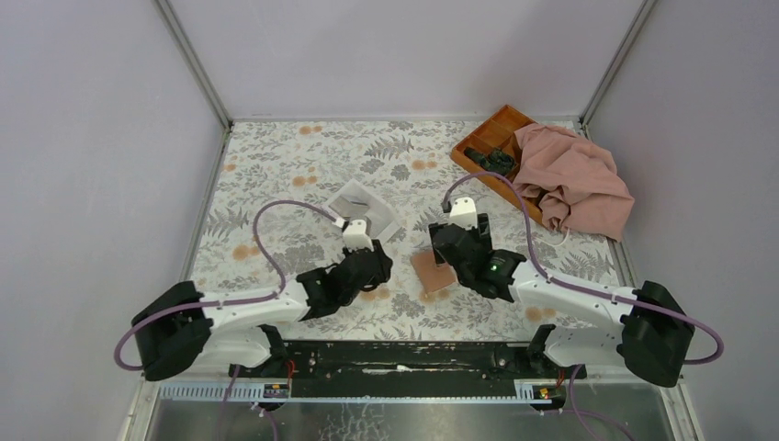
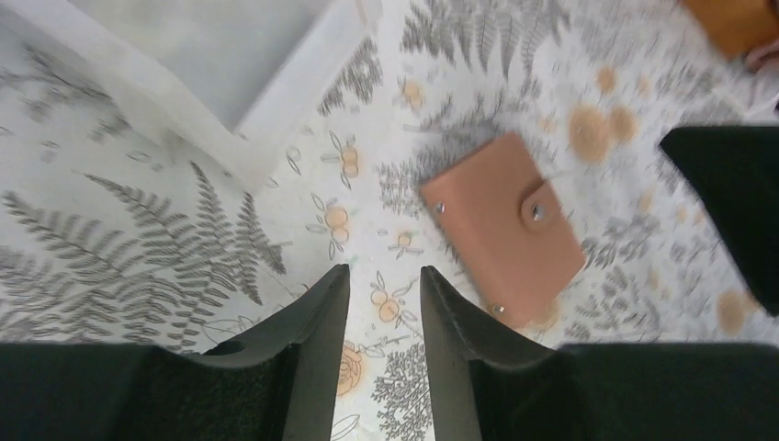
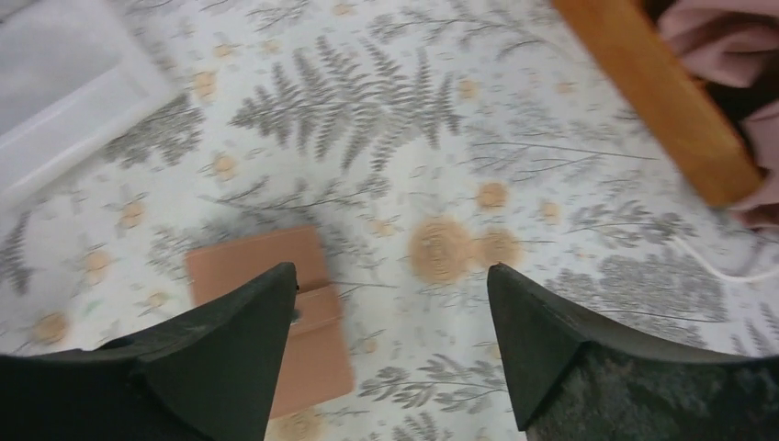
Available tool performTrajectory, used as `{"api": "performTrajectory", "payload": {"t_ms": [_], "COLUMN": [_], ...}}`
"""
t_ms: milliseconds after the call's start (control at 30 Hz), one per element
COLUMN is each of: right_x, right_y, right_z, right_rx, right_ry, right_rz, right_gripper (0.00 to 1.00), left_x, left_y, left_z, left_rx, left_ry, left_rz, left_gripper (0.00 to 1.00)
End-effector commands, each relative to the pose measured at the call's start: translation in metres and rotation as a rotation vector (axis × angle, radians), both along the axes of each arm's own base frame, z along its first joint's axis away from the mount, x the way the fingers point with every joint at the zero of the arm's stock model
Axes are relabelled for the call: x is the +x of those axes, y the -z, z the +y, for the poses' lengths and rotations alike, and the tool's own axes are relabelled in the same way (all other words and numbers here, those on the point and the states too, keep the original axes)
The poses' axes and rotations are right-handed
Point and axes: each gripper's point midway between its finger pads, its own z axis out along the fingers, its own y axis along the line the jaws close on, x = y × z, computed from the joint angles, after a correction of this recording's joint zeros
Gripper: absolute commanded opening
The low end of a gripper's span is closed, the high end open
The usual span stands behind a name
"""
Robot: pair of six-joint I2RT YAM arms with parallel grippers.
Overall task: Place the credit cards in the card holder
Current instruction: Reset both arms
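Note:
The card holder [image 1: 432,272], a tan-brown wallet, lies flat and closed on the floral tablecloth between the two arms. Its snap button shows in the left wrist view, on the card holder [image 2: 501,225]. My left gripper [image 2: 386,272] hovers to the wallet's left, open with a moderate gap and only tablecloth between its fingers. My right gripper [image 3: 390,271] is wide open well above the table. Its left finger [image 3: 239,340] overlaps the card holder [image 3: 266,262], and nothing is held. No credit cards are in view.
A white box [image 1: 363,207] stands behind the left gripper, also in the left wrist view [image 2: 211,55]. At the back right are an orange compartment tray [image 1: 496,147] and a crumpled pink cloth [image 1: 574,179]. Walls close off the table's left and right sides.

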Motion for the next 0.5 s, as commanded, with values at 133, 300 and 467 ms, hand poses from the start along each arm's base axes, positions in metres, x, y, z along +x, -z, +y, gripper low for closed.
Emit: {"api": "performTrajectory", "payload": {"t_ms": [133, 300, 467], "right_x": [0.019, 0.020, 0.021], "right_y": [-0.027, -0.029, -0.026], "right_z": [-0.062, -0.079, -0.079], "right_rx": [-0.031, 0.030, 0.025], "right_ry": [0.211, 0.238, 0.229], "right_rz": [-0.164, -0.200, -0.157], "right_gripper": [0.89, 0.92, 0.99], "left_x": [0.034, 0.046, 0.059], "left_y": [-0.070, -0.097, -0.114], "left_z": [0.053, 0.083, 0.098], "left_rx": [0.157, 0.264, 0.317], "left_ry": [-0.247, -0.366, -0.345], "left_rz": [-0.219, -0.326, -0.440], "left_gripper": [0.60, 0.99, 1.00]}}
